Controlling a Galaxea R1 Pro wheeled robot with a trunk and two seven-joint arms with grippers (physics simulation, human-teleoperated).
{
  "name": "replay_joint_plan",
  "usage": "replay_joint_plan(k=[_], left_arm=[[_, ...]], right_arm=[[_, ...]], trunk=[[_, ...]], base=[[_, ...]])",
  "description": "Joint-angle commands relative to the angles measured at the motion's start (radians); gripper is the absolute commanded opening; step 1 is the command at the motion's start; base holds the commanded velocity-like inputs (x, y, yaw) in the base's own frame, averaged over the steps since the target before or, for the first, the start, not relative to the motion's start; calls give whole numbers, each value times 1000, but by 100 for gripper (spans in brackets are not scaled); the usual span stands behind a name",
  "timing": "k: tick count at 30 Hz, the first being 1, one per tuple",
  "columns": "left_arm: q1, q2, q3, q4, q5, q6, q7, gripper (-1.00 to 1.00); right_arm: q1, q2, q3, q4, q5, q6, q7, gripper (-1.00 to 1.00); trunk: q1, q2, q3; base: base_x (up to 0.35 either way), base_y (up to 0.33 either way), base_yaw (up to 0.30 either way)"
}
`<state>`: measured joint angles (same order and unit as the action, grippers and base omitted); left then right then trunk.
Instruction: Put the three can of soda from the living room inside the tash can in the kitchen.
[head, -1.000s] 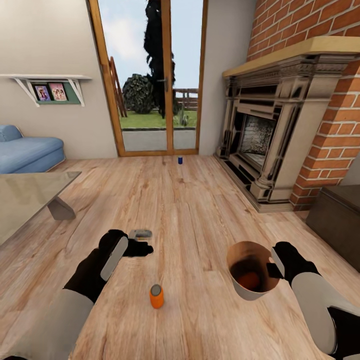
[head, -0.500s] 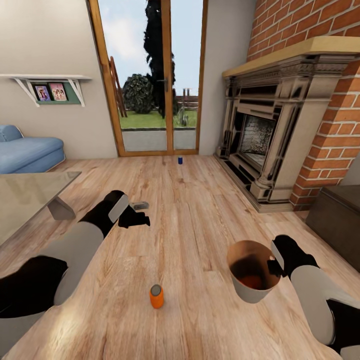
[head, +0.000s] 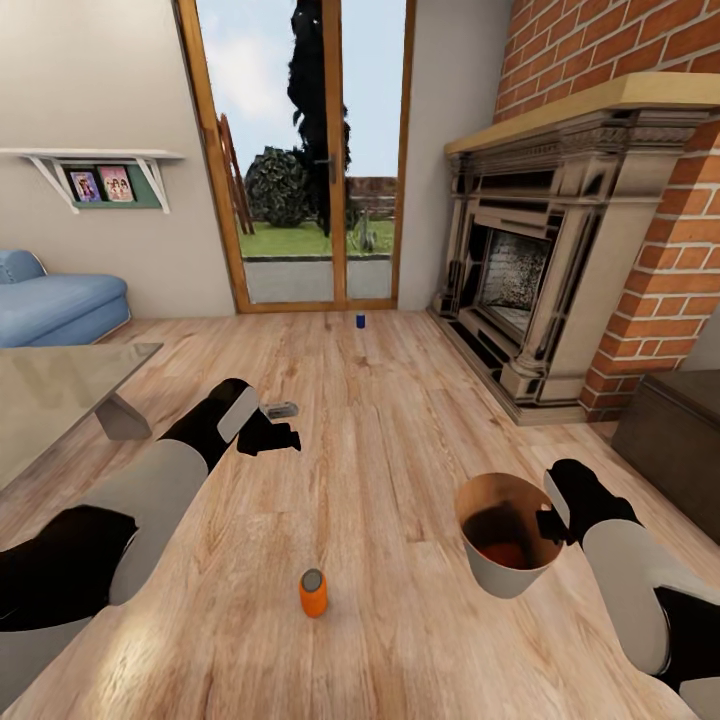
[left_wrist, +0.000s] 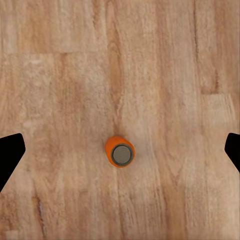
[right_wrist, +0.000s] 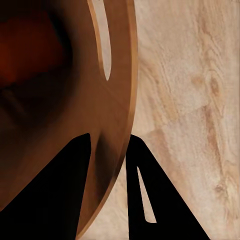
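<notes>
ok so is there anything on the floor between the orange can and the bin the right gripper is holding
No. In the head view, only bare wood floor lies between the upright orange can and the bin held by the right gripper.

Three soda cans by my count: one orange can (head: 313, 592) standing on the wood floor (head: 400, 400), one orange can (head: 507, 553) inside the bin, and one dark blue can (head: 360, 320) far off by the glass door (head: 300, 150). One bin (head: 508, 550). Two grippers, a left gripper (head: 283, 437) and a right gripper (head: 548, 525). One fireplace (head: 530, 270), one sofa (head: 55, 300), one glass-topped surface (head: 50, 395), and two framed photos (head: 100, 184) on one wall shelf (head: 90, 156).
</notes>
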<state>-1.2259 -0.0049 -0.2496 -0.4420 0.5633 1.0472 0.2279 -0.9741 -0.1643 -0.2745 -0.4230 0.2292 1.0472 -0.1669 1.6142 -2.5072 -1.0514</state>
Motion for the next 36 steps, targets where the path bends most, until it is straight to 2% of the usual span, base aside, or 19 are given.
replay_joint_plan(k=[1,3,13,36], left_arm=[[0,0,0,0,0,0,-1,100],[0,0,0,0,1,0,-2,100],[2,-1,0,0,1,0,-2,100],[3,-1,-2,-1,1,0,-2,100]], right_arm=[[-1,1,0,0,0,0,1,-100],[-6,2,0,0,0,0,1,-100],[-18,11,0,1,53,0,1,-100],[-18,14,3,4,59,0,1,-100]], trunk=[[0,0,0],[0,0,-4],[5,-3,-42],[15,-8,-131]], base=[[0,0,0],[0,0,0],[0,0,0],[0,0,0]])
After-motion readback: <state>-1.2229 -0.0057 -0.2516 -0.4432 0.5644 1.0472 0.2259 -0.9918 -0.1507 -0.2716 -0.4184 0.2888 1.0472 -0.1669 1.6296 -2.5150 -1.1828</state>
